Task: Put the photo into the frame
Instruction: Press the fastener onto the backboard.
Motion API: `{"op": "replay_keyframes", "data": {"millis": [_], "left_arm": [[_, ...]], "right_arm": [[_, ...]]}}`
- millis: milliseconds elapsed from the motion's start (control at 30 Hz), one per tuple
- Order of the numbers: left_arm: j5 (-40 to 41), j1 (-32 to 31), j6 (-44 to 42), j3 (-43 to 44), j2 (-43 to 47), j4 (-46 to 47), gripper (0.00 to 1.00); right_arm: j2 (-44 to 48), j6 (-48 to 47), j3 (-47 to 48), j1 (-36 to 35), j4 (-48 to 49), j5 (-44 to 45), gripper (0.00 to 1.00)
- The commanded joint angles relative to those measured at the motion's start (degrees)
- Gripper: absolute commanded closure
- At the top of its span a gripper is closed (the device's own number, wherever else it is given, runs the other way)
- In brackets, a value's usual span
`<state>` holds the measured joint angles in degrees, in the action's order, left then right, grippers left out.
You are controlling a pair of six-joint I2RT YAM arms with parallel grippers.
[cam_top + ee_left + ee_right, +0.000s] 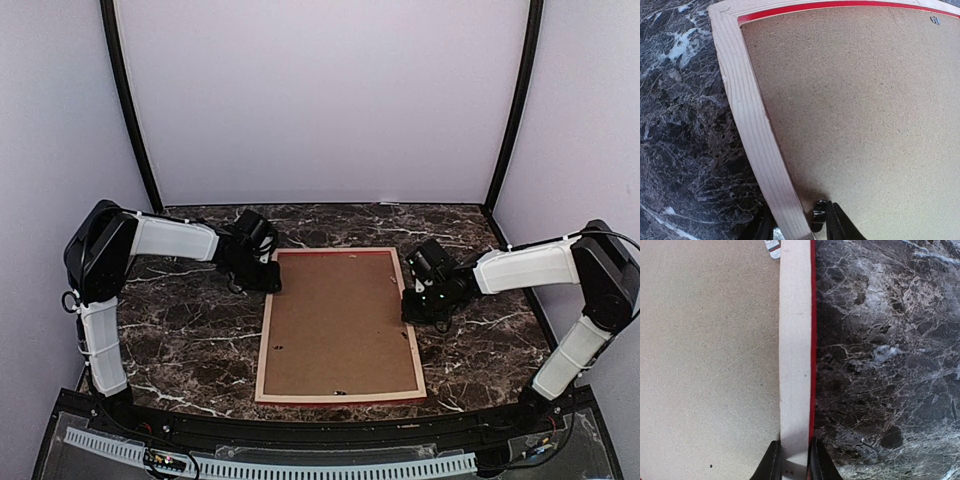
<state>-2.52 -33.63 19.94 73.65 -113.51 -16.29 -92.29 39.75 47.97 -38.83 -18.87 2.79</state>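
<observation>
Top view: the frame (pixel 264 335) lies back-up on the worktop (pixel 180 320); the photo is not visible.
Left wrist: left fingers (pixel 842 230) straddle its rail, narrow; whether they grip is unclear. They should close squarely.
Right wrist: right fingers (pixel 771 462) pinch the opposite rail; lifting should be kept even.

Frame (pixel 795 365): front face turned down onto the surface (pixel 190 320), unseen; only a red edge shows.
Backing board (pixel 338 320): hides everything inside the frame.
Left gripper (pixel 797 227), right gripper (pixel 795 467): fingers cut off by each wrist view's lower edge; the left's hold on the rail is unclear.
Metal tab (pixel 772 247): cropped at top.
Dark specks (pixel 277 348) on the board: too small to identify.
</observation>
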Motion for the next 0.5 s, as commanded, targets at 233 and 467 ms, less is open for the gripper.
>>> {"op": "replay_keyframes", "data": {"millis": [233, 467], "left_arm": [[-0.1, 0.4, -1.1, -2.3, -0.1, -3.3, 0.72], [-1.8, 0.8, -2.0, -2.3, -0.2, -1.2, 0.79]], "right_arm": [[-1.0, 1.3, -2.0, 0.1, -0.6, -2.6, 0.84], [-1.0, 0.6, -1.8, 0.1, -1.3, -1.9, 0.84]]}}
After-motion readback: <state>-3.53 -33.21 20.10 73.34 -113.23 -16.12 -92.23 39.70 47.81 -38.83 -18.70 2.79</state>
